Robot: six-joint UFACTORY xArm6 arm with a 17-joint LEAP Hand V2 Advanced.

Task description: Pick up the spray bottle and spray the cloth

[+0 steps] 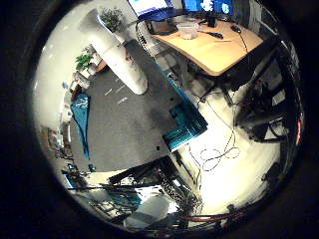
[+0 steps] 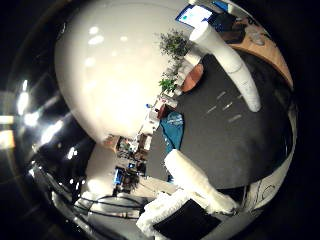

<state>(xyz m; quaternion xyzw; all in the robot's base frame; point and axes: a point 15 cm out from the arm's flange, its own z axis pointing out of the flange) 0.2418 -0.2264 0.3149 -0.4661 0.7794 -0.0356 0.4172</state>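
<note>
Spray bottle not in the hand, and I can pick it out in both palm views.

The cloth (image 1: 80, 117), teal and crumpled, lies along one edge of the dark grey table (image 1: 124, 124), its long axis running with that edge, beside a row of potted plants (image 2: 174, 45) and small clutter, while the white bottle stands apart on the open table. The hand (image 2: 200, 187) hangs well above the table, fingers (image 1: 122, 59) straight and apart, holding nothing. They point roughly toward that cluttered edge, but the reach probably goes down and toward the bottle.
</note>
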